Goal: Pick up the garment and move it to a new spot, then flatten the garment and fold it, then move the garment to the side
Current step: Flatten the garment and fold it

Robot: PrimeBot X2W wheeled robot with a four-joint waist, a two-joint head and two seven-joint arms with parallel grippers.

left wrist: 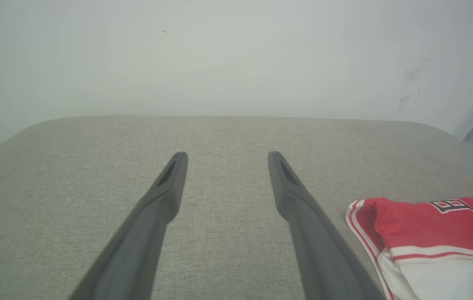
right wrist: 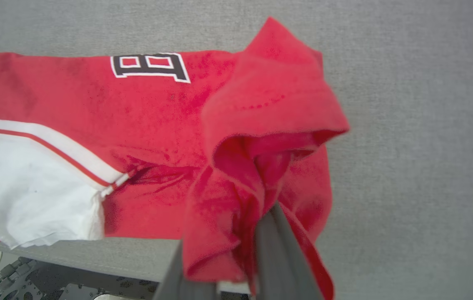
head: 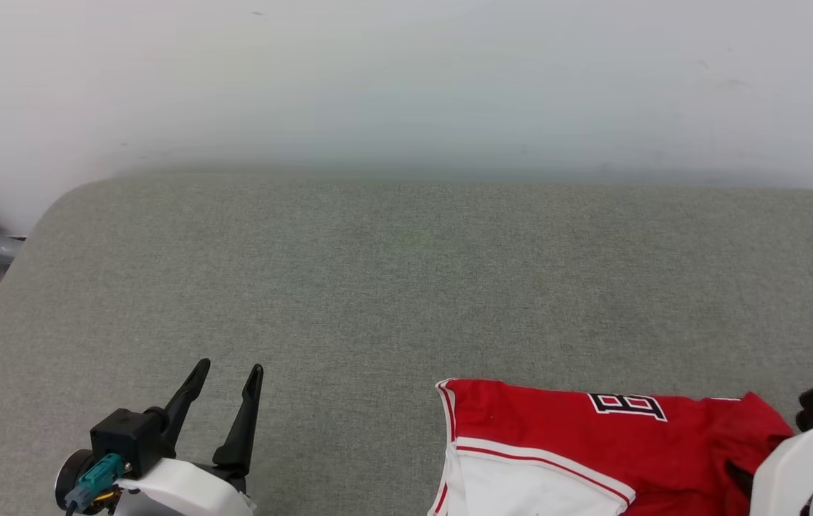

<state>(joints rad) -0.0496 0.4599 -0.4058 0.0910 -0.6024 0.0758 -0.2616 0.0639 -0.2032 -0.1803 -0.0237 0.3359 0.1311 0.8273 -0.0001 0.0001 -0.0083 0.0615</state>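
The red basketball jersey (head: 592, 444), thin soft fabric with a white sleeve and black lettering, lies folded and mostly flat at the near right edge of the grey fabric-covered tabletop (head: 406, 287). The right gripper (right wrist: 261, 214) is pinched narrowly on a bunched red fold at the jersey's right end. The left gripper (head: 229, 367) stands wide and holds nothing, over bare surface well to the left. Light and limp, the cloth will likely sag and bunch when lifted, so a second hold on the striped trim (head: 447, 412) at the free end should spread it.
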